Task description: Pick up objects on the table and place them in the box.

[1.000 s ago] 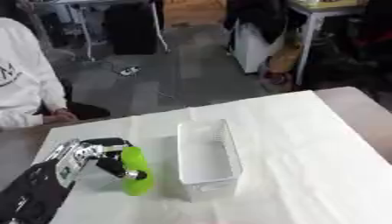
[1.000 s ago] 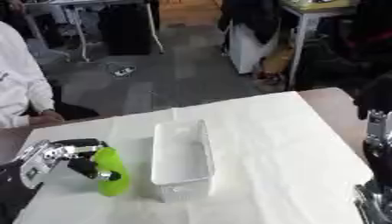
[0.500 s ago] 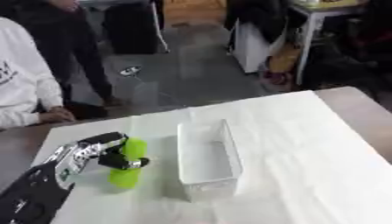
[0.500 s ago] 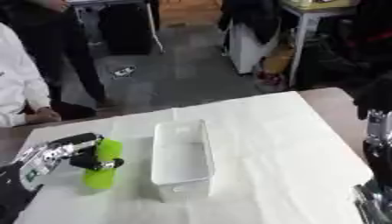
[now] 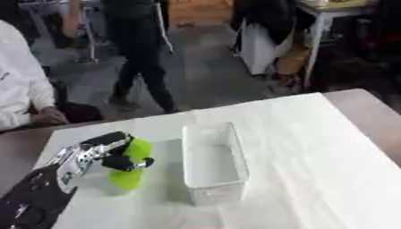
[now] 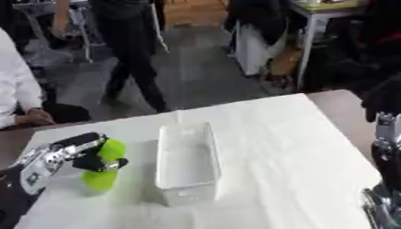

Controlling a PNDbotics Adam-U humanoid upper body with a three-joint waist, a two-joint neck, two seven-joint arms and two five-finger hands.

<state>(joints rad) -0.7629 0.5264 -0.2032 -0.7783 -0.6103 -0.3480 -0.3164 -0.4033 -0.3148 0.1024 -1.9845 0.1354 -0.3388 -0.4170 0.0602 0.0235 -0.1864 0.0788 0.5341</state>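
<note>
My left hand (image 5: 92, 153) comes in from the lower left, its fingers curled round a bright lime-green object (image 5: 128, 170) just left of the box. The object stands tilted, its lower end at or just above the white tablecloth; I cannot tell which. The box is a white, long, open-topped basket (image 5: 217, 198) in the middle of the table, and I see nothing inside it. Parts of my right arm (image 6: 383, 134) show at the right edge of the right eye view. A silver part (image 6: 381, 208) sits in the lower right corner there, and its fingers cannot be made out.
The white cloth (image 5: 313, 147) covers the table, with brown tabletop (image 5: 368, 107) showing at the far right corner. A person in white (image 5: 19, 89) sits at the far left edge. Another person walks across the floor beyond the table.
My left hand has shifted slightly up and away with the green object, which now stands more tilted. The box has not moved. A person has walked into the background.
</note>
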